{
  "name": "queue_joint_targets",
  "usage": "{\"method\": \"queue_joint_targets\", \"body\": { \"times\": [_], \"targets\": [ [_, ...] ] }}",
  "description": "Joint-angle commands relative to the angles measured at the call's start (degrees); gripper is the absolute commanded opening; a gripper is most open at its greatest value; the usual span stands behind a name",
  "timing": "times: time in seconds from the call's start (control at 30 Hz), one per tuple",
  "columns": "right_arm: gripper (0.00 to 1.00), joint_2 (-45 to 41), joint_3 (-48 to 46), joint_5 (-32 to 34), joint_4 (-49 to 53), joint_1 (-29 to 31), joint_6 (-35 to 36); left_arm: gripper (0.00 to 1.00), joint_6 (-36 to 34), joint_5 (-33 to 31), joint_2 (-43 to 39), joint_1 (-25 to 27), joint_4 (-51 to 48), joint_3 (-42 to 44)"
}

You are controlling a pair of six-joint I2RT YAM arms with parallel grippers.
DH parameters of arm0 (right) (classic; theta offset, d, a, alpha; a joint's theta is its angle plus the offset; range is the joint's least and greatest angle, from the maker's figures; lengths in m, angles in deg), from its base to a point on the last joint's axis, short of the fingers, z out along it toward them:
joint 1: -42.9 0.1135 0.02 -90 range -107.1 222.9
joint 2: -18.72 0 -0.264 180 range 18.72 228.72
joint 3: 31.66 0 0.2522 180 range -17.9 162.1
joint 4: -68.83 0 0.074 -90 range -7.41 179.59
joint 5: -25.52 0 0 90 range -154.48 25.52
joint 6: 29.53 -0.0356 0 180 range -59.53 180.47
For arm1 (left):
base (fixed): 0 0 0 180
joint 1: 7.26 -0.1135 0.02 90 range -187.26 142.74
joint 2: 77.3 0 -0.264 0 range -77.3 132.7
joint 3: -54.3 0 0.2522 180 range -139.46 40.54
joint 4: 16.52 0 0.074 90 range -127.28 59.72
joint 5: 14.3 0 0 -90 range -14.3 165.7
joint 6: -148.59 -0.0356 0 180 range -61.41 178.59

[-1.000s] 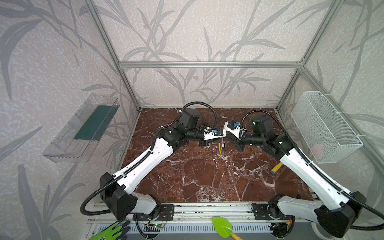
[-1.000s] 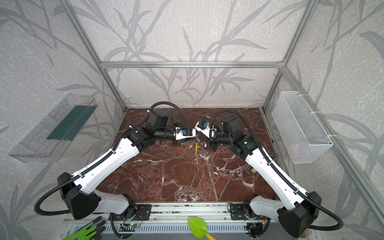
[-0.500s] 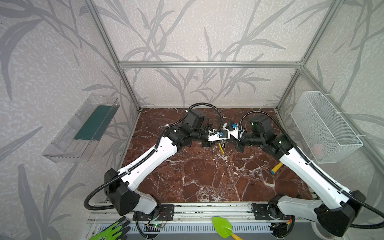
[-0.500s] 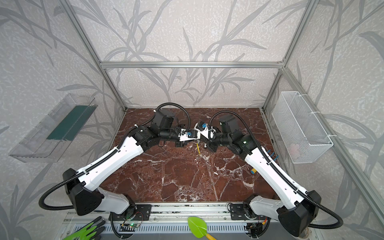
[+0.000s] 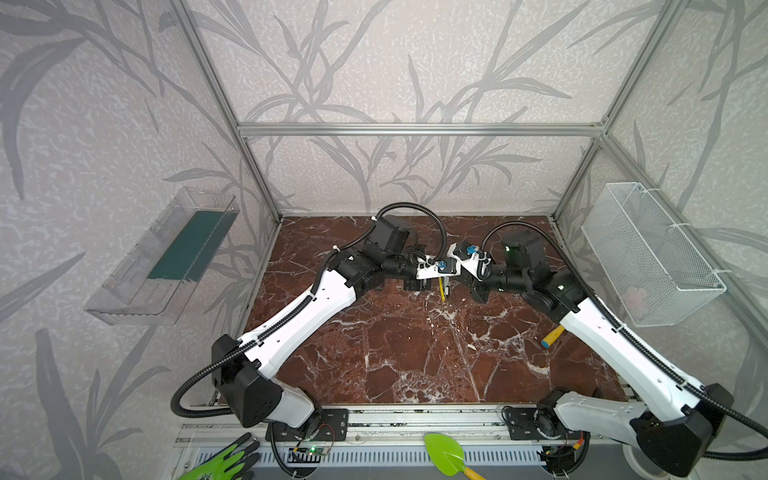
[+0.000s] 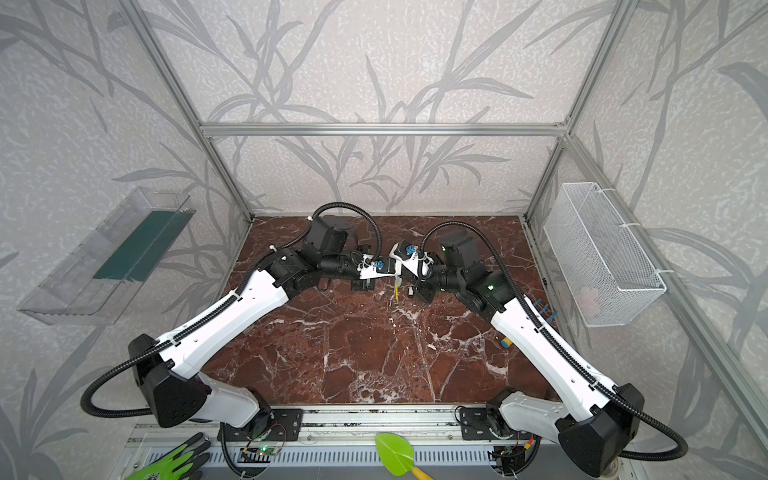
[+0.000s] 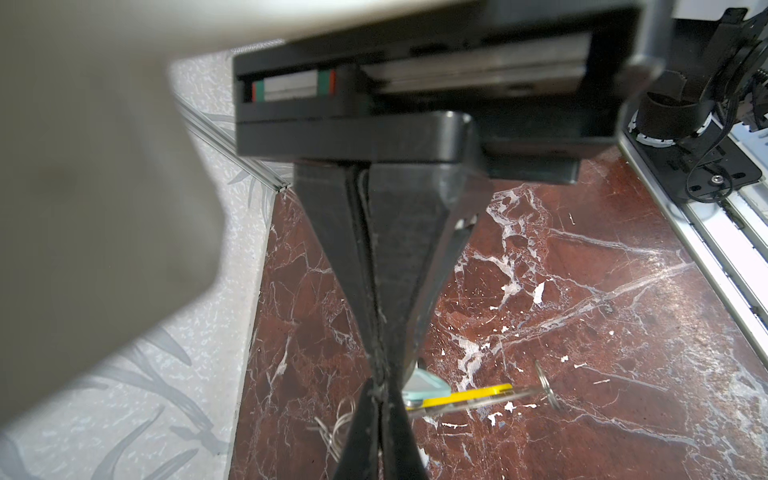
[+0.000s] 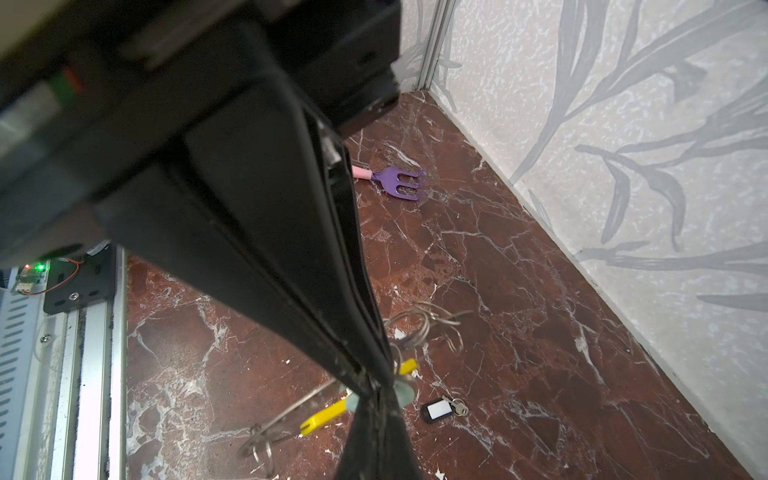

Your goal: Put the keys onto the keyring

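- Two pairs of fingers meet tip to tip over the 12 o'clock end of the worktop point(image 5: 415, 357). In both top views the left fingers point(image 7: 332, 249) reach in from 9 o'clock and the right fingers point(image 8: 291, 270) from 3 o'clock.
- The keyring point(image 5: 441, 289) sits exactly where they meet. It stands on edge rather than flat, so from above it shows only as a short stripe.
- That stripe is its yellow sleeve point(image 6: 397, 291), with the long axis running 12 to 6 o'clock.
- In the left wrist view the sleeve and the thin grey hoop run straight out from the fingertips, with a small ring point(image 7: 547, 386) at the far end.
- Of the keys point(image 7: 430, 384) only the pale teal tag is plain. It touches the left fingertips and lies against the sleeve.
- In the right wrist view the hoop crosses behind the right fingertips, with yellow showing on both sides.
- Both pairs are pressed fully together. Whether each pinches the tag, the hoop or both, I cannot tell.
- Thin wire loops point(image 8: 424, 324) lie near the tips, and a black fob point(image 8: 436, 410) lies flat just beside them.
- A purple hand fork point(image 8: 401, 183) lies well apart from them.
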Motion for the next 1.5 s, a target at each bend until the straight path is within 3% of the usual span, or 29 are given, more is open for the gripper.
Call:
{"method": "queue_joint_targets", "body": {
  "times": [0.0,0.03,0.17,0.33,0.57,0.93,1.03,1.33,1.47],
  "targets": [
    [0.16,-3.1,-1.4,0.4,-7.0,0.7,0.7,0.00,1.1,-1.0,0.9,0.0,-1.4,-0.8],
    [0.26,-3.8,-2.7,1.9,-8.3,0.6,1.0,0.00,2.2,-0.6,0.4,-0.2,0.3,-0.3],
    [0.38,-7.8,-10.4,9.2,-16.6,0.0,1.9,0.00,10.0,4.3,-2.0,-1.8,10.2,3.2],
    [0.41,-10.9,-16.2,9.1,-23.8,0.1,1.5,0.00,22.1,9.4,-4.3,-3.6,25.5,8.7],
    [0.43,-11.7,-18.7,9.4,-32.8,0.4,-0.5,0.00,36.7,11.6,-5.0,-4.6,43.9,14.2],
    [0.43,-7.2,-15.7,12.9,-37.3,0.9,-0.5,0.00,45.8,12.6,-5.0,-4.8,55.7,16.9],
    [0.41,-7.1,-15.8,14.1,-39.1,0.9,-0.5,0.00,47.4,12.7,-5.0,-4.9,57.8,17.1],
    [0.15,-8.2,-17.2,15.3,-42.1,1.4,1.0,0.00,49.8,11.2,-4.6,-5.0,62.0,17.8],
    [0.08,-7.5,-17.1,15.0,-39.5,2.9,4.3,0.00,52.5,9.9,-3.9,-5.1,66.6,18.3]
  ]
}}
